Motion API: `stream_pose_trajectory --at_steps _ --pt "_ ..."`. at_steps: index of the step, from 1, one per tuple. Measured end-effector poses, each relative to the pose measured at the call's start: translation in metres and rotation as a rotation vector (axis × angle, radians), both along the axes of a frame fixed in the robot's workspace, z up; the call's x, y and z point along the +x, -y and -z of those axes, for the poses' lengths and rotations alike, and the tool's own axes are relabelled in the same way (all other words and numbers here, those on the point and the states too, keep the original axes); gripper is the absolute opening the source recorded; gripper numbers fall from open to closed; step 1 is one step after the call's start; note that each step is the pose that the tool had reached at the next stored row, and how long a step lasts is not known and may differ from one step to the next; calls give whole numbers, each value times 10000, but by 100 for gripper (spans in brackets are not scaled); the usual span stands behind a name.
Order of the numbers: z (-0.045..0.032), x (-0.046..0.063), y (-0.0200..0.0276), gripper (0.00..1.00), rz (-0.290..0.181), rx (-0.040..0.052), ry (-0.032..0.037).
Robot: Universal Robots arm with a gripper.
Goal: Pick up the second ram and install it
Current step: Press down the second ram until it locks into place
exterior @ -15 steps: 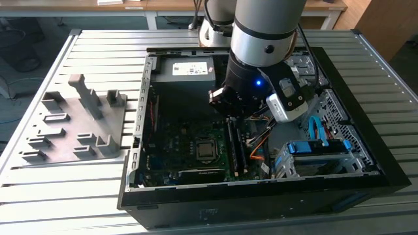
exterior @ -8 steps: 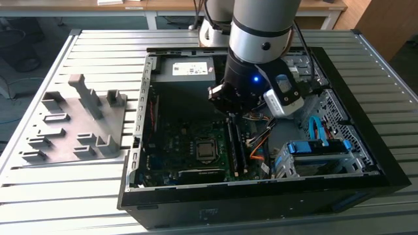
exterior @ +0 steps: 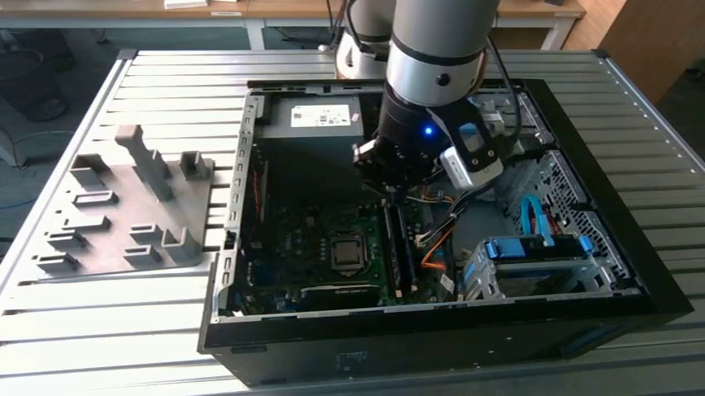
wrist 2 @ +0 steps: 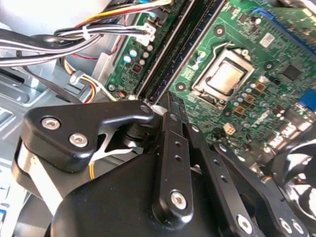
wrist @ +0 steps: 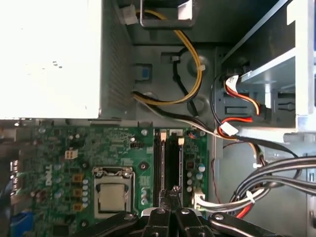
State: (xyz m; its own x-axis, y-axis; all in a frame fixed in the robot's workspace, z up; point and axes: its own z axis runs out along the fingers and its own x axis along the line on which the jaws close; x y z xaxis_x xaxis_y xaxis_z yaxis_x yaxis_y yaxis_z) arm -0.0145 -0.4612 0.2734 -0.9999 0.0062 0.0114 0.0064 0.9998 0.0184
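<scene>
I think I am pushing the second ram [wrist: 173, 163] into its slot.
On the exterior view's left stands the empty grey holder [exterior: 144, 239]. In the first wrist view my gripper [wrist: 170, 193], pinched narrow, sits on the ram's end. Seating it needs a straight push.

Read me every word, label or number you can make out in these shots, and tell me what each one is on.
No text here can be read for certain.
White label on the power supply: print too small to read.
White lettering on the motherboard: too blurred to read.
Small pale sticker on the motherboard, in the second wrist view: too small to read.
</scene>
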Motion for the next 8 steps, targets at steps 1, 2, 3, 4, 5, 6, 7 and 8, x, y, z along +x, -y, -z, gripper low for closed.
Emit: stream_pose_trajectory --at_steps 1,2,3,4,5,6,7,8 --pt "17 7 -8 10 0 -1 0" --pt "35 14 -17 10 1 -1 0" --pt "53 21 -28 10 1 -1 0" --pt "71 30 -40 10 1 -2 0" --pt "90 34 -51 10 2 -2 0" --pt "108 34 -60 10 3 0 0" --pt "127 35 -69 10 2 0 1" --pt "145 34 -78 10 2 -2 0"
